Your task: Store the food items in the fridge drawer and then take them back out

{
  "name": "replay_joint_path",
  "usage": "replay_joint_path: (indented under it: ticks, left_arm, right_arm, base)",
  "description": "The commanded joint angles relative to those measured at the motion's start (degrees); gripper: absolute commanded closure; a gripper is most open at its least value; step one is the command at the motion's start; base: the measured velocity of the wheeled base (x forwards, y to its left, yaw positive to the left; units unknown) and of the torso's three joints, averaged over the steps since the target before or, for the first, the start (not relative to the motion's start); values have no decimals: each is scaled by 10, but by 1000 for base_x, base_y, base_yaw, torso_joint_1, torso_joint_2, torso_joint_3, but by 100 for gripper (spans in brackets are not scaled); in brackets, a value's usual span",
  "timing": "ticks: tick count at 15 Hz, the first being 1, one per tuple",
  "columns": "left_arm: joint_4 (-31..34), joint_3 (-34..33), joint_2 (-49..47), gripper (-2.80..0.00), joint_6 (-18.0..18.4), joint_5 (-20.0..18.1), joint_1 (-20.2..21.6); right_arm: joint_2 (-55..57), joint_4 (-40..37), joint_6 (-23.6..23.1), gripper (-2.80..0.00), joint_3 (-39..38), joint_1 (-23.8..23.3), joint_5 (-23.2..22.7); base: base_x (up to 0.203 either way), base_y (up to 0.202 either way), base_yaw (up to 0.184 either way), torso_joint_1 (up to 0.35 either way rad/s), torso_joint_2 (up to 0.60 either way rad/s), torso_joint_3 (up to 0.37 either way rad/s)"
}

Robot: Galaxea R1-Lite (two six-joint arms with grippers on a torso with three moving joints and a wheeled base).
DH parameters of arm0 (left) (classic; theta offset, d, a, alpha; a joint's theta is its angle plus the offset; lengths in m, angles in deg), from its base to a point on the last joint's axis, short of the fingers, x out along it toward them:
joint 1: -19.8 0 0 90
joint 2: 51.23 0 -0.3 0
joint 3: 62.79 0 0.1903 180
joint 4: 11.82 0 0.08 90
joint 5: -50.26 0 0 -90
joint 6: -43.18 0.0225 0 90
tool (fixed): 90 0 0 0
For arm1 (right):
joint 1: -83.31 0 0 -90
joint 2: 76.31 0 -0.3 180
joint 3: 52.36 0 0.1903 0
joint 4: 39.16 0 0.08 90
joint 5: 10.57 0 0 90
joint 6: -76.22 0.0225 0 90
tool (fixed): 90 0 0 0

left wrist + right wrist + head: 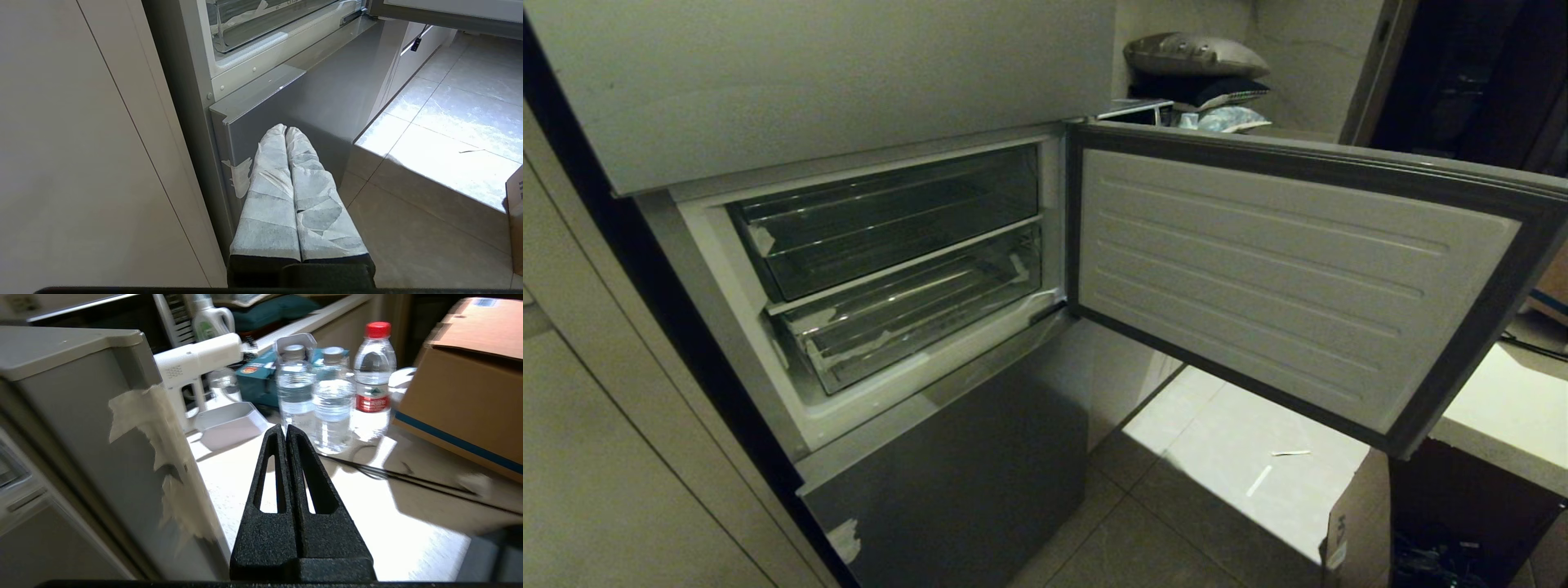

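Note:
The fridge's middle compartment stands open. Inside, the fridge drawer [915, 314] is the lower clear bin, pushed in, with whitish tape scraps on its front; its lip also shows in the left wrist view [261, 24]. No food items are in view. Neither arm shows in the head view. My left gripper [286, 128], wrapped in white tape, is shut and empty, low in front of the grey lower door panel [327, 94]. My right gripper [285, 428], black, is shut and empty, hanging over a white counter [229, 477] beside the open door's taped outer edge [135, 428].
The open door [1290, 278] swings out to the right over the tiled floor. A darker clear bin [890, 220] sits above the drawer. Water bottles [333, 400], a white tray [231, 424], a black cable [408, 475] and a cardboard box [470, 384] crowd the counter. Another box [1356, 523] stands on the floor.

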Motion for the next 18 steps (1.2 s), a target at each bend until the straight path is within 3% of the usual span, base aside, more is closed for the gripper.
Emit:
replay_joint_path:
  ticks: [1, 5, 18]
  left_arm:
    - [0, 0, 0, 0, 0, 0, 0]
    - [0, 0, 0, 0, 0, 0, 0]
    - [0, 0, 0, 0, 0, 0, 0]
  right_arm:
    - [42, 5, 10, 0, 33, 4, -6]
    - [78, 7, 39, 0, 83, 26, -15]
    - [75, 7, 43, 0, 85, 92, -27]
  base:
    - [0, 0, 0, 0, 0, 0]
    - [0, 0, 0, 0, 0, 0]
    - [0, 0, 0, 0, 0, 0]
